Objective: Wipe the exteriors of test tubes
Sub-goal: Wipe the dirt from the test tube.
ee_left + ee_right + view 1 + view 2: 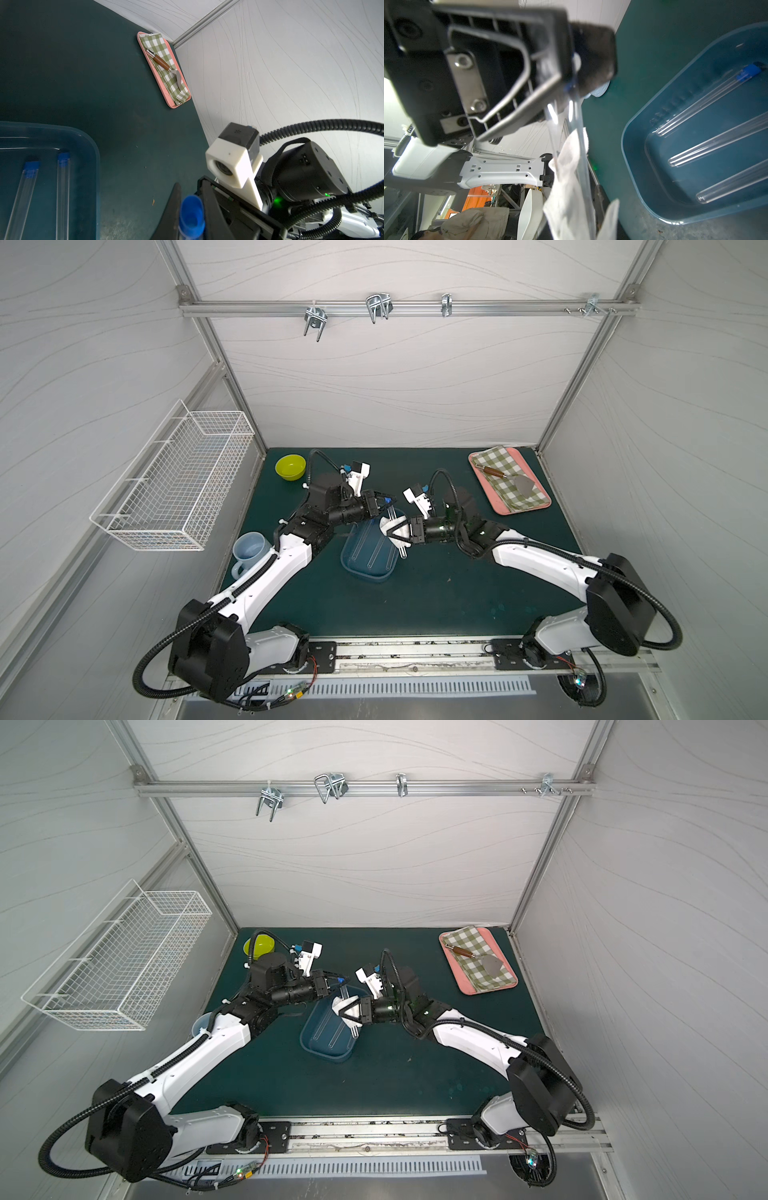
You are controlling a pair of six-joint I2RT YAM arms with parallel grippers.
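My left gripper [385, 502] [191, 199] is shut on the blue-capped end of one clear test tube [401, 551] [581, 145], which slants down over the blue tray [353, 568] [629, 155]. My right gripper [392, 531] [347, 1011] is shut on a white cloth [566, 187] [384, 524] folded around the middle of that tube. Its jaws are partly hidden by the cloth in the right wrist view. Three more test tubes [716, 141] lie side by side in the tray. The left wrist view shows two of them [62, 187].
A pink tray [503, 510] at the back right holds a green checked cloth and a brown-handled metal tool [494, 472]. A green bowl [290, 467] sits at the back left and a blue mug [249, 549] beside my left arm. A white wire basket [174, 485] hangs on the left wall.
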